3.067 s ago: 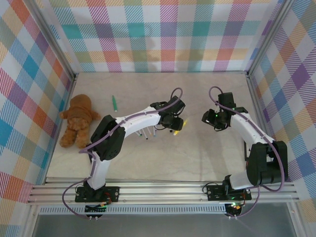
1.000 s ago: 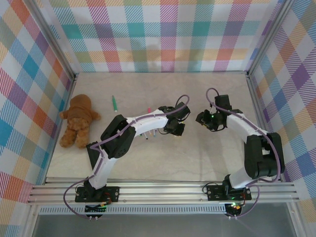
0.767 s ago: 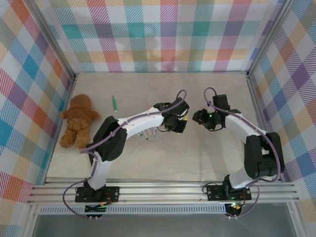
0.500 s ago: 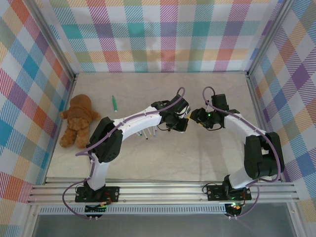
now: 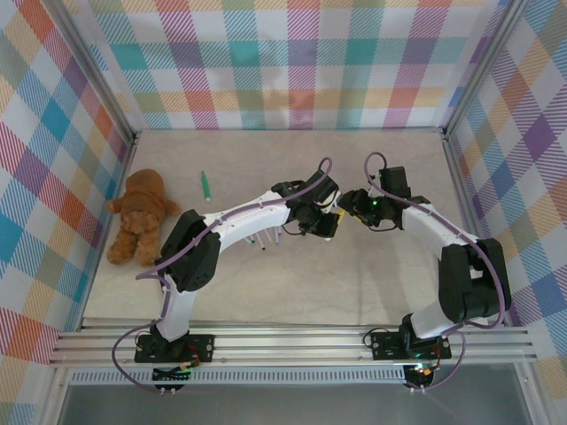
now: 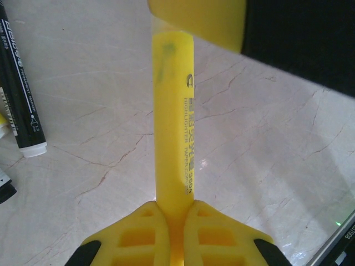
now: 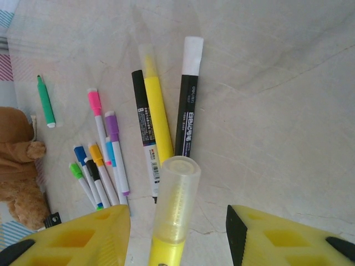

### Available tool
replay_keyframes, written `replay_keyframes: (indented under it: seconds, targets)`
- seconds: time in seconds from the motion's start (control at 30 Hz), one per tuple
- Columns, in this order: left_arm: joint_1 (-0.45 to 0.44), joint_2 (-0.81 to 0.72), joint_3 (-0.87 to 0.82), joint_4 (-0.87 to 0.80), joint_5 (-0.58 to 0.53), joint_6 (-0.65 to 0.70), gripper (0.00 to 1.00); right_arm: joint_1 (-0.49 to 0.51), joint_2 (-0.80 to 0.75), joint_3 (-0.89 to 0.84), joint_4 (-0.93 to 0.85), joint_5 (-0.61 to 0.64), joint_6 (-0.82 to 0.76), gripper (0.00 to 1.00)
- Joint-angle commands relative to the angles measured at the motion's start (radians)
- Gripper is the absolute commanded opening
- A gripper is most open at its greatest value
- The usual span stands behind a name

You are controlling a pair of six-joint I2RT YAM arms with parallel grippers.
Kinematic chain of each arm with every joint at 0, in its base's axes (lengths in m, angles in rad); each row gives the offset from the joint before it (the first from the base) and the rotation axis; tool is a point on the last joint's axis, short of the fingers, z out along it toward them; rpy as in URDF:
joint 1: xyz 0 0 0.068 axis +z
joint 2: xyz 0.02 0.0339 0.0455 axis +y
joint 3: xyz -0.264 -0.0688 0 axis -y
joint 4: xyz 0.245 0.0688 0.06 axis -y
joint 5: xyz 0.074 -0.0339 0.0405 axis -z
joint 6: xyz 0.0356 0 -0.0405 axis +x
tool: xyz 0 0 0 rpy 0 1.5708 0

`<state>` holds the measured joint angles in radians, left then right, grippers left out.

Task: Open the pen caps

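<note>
Marble tabletop [image 7: 266,111], left claw [image 6: 173,215] pinching yellow highlighter [image 6: 172,122], right claw [image 7: 177,221] wide around its translucent cap [image 7: 176,185], capped pens [image 7: 111,149] beyond

Brown teddy bear [image 5: 140,217] (far left) on pale marbled table [image 5: 372,283]; plaid walls [image 5: 301,62] around

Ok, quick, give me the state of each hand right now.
Left hand: closed on the yellow highlighter.
Right hand: open, straddling the highlighter's cap without touching it.

Top view overhead, looking down, 2 wrist views close-up, sharing yellow highlighter [image 6: 172,138]
</note>
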<state>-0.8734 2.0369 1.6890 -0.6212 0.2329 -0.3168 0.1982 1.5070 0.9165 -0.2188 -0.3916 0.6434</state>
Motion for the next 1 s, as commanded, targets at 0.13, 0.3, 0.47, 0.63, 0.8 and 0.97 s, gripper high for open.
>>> replay_keyframes:
  seconds: [0.13,0.3,0.47,0.63,0.8,0.97]
  targets:
    - [-0.012,-0.050,-0.015,0.004,0.024,0.022,0.00,0.010,0.040,0.045,0.019,-0.026,0.021,0.47]
    - [-0.012,-0.062,-0.018,0.002,0.032,0.030,0.00,0.012,0.068,0.063,0.015,-0.026,0.025,0.36]
    - [-0.012,-0.061,-0.017,-0.011,0.030,0.038,0.00,0.012,0.077,0.079,0.010,-0.027,0.024,0.09]
    - [-0.012,-0.042,-0.011,-0.027,0.013,0.035,0.09,0.019,0.049,0.078,0.006,-0.036,0.026,0.00]
    - [-0.012,-0.017,0.001,-0.010,0.017,0.015,0.28,0.037,0.027,0.074,0.007,-0.038,0.039,0.00]
    - [-0.012,0.007,0.021,-0.018,0.013,0.010,0.24,0.043,0.010,0.078,0.001,-0.038,0.041,0.00]
